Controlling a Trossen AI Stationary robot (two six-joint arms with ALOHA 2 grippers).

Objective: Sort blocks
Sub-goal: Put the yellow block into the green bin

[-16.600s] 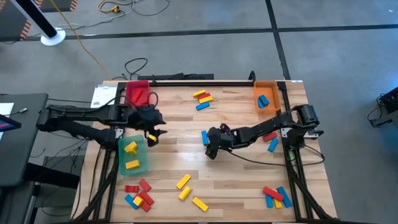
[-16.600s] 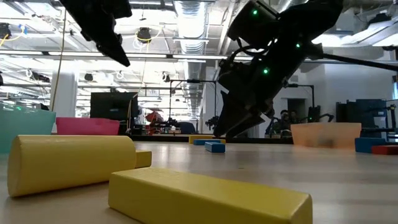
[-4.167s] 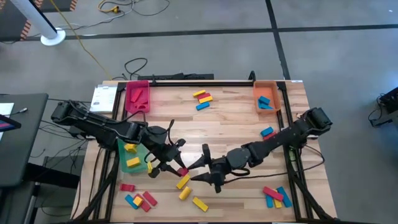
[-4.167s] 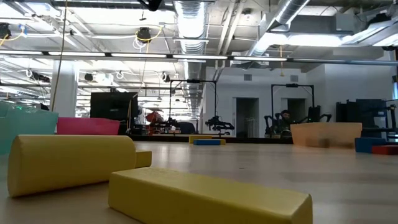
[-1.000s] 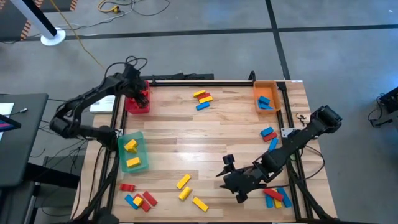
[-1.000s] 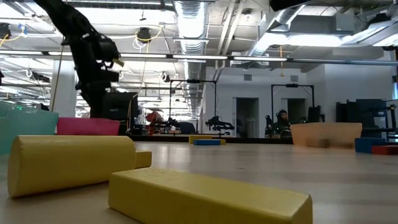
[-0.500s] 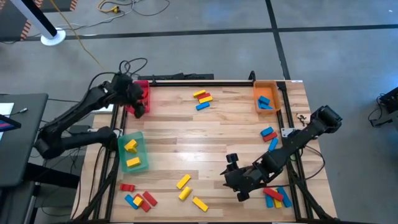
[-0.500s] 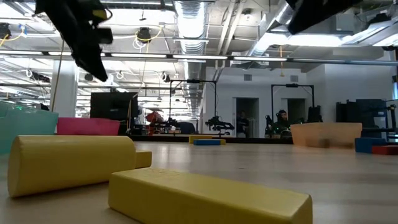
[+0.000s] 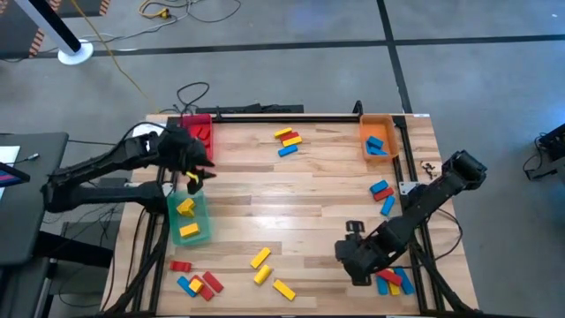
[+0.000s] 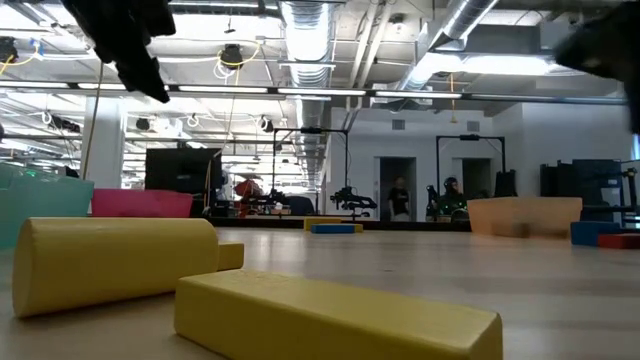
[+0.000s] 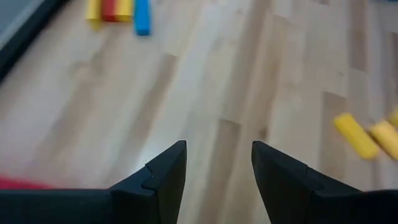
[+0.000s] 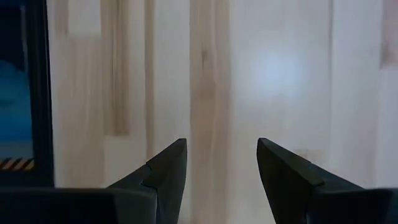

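Observation:
Small red, yellow and blue blocks lie in groups on the wooden table: at the far middle point(image 9: 287, 141), by the right edge point(image 9: 382, 196), at the near left point(image 9: 196, 281), near the middle point(image 9: 260, 265) and at the near right point(image 9: 393, 281). My left gripper point(image 9: 199, 174) hangs open and empty between the red tray point(image 9: 199, 131) and the green tray point(image 9: 188, 218); its wrist view shows only bare wood between the fingers point(image 11: 216, 146). My right gripper point(image 9: 353, 256) is open and empty over bare wood point(image 12: 221, 143), just left of the near-right blocks.
An orange tray point(image 9: 376, 140) with blue blocks stands at the far right corner. The green tray holds yellow blocks, the red tray red ones. Two yellow blocks point(image 10: 110, 260) lie right before the low camera. A dark frame rail point(image 12: 34, 87) edges the table.
My left gripper has swung from over the red tray toward the table's near edge, up to the green tray, turning as it went. My right gripper has moved toward the table's right edge, closer to the near-right blocks, rolling and tipping downward. It has closed partway; the left has hardly changed its opening.

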